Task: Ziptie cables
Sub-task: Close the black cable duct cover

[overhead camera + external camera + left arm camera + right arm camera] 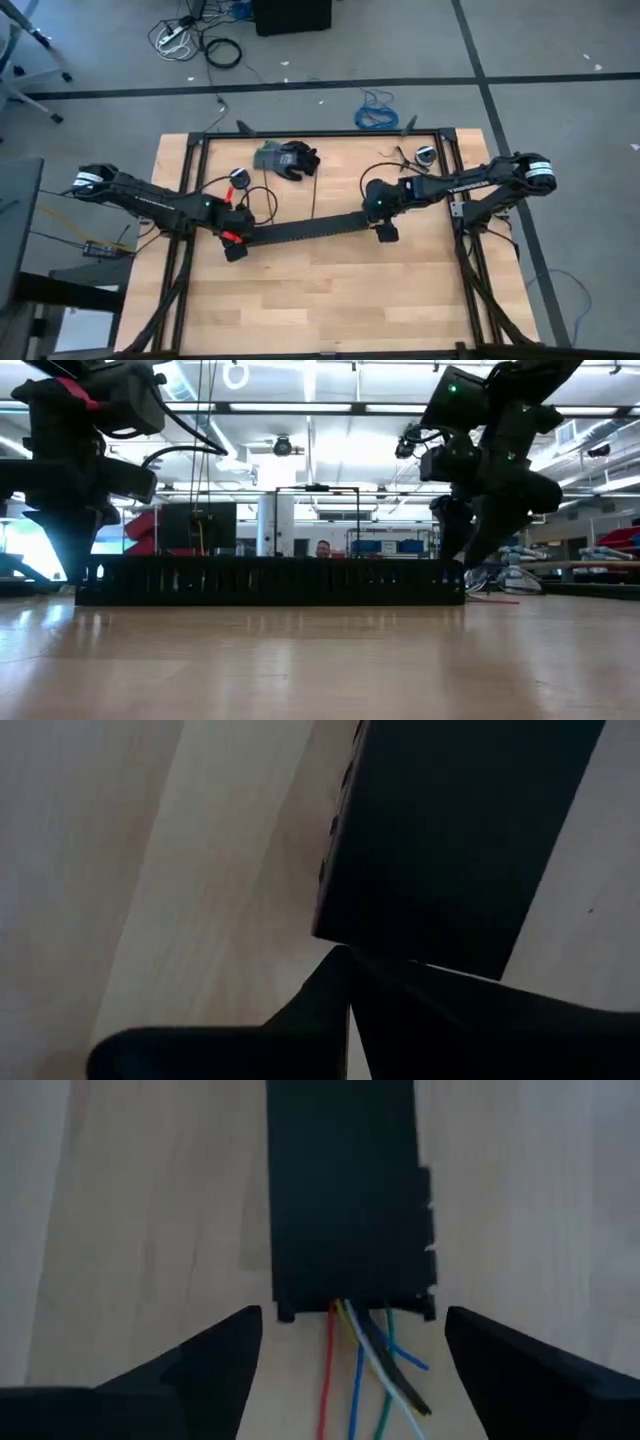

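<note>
Cables threaded through a long black duct, both pincers stationed at its ends.

The thin cables [372, 1370] are seen fanning loose from the right end of the black slotted duct [305, 229] on the tabletop [330, 300]; light, floppy and slippery is how they are judged, best gathered just beside the duct mouth. There the right pincer [352, 1365] is spread wide, nothing held. At the duct's left end the left pincer [345, 1005] is pressed together, seemingly on nothing.
</note>
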`<state>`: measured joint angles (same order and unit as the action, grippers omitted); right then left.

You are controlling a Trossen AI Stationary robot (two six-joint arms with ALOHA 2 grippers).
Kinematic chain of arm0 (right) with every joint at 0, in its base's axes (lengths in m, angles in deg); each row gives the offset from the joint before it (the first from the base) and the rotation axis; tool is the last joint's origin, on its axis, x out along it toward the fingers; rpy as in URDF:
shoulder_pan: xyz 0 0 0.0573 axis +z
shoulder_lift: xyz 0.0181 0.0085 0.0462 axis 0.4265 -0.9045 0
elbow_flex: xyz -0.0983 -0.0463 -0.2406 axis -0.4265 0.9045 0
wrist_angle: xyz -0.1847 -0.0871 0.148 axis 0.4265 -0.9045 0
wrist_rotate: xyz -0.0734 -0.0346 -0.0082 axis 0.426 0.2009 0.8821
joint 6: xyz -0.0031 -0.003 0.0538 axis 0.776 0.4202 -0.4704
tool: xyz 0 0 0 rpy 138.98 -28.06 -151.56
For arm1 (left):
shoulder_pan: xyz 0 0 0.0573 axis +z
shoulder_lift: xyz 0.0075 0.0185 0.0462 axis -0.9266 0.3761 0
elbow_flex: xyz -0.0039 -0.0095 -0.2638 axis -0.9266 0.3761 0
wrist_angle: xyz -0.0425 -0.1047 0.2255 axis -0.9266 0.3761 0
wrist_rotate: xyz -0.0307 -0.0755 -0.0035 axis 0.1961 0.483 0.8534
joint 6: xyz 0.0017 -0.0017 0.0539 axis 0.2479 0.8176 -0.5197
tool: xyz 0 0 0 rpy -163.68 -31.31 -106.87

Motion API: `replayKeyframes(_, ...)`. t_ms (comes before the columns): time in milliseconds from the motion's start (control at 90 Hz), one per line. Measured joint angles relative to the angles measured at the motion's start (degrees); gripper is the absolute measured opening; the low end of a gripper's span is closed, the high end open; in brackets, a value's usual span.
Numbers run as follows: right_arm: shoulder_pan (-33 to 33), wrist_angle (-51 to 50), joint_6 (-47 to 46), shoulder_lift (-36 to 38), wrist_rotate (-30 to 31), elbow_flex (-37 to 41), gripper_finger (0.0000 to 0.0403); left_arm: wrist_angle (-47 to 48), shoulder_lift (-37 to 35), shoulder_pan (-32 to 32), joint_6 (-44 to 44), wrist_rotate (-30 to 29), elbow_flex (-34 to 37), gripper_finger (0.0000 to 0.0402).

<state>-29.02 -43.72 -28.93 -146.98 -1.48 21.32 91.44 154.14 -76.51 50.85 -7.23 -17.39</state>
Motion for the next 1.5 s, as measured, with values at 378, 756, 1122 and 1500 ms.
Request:
replayKeyframes(378,-0.2,1.4,-0.3,-2.3,-1.0,0.0,0.0307,0.0,0.0,0.0,-0.1,0.0,0.0,0.0000)
replayKeyframes(756,-0.2,1.2,-0.4,-2.4,-1.0,0.0,0.0307,0.1,0.0,0.0,-0.1,0.0,0.0,0.0000)
replayKeyframes(1122,-0.2,1.1,-1.0,-2.0,-1.0,0.0,0.0306,0.0,0.0,0.0,-0.1,0.0,0.0,0.0000)
replayKeyframes(1500,-0.2,1.1,-2.9,-2.0,-0.9,0.0,0.0276,0.0,0.0,0.0,0.0,0.1,0.0,0.0000)
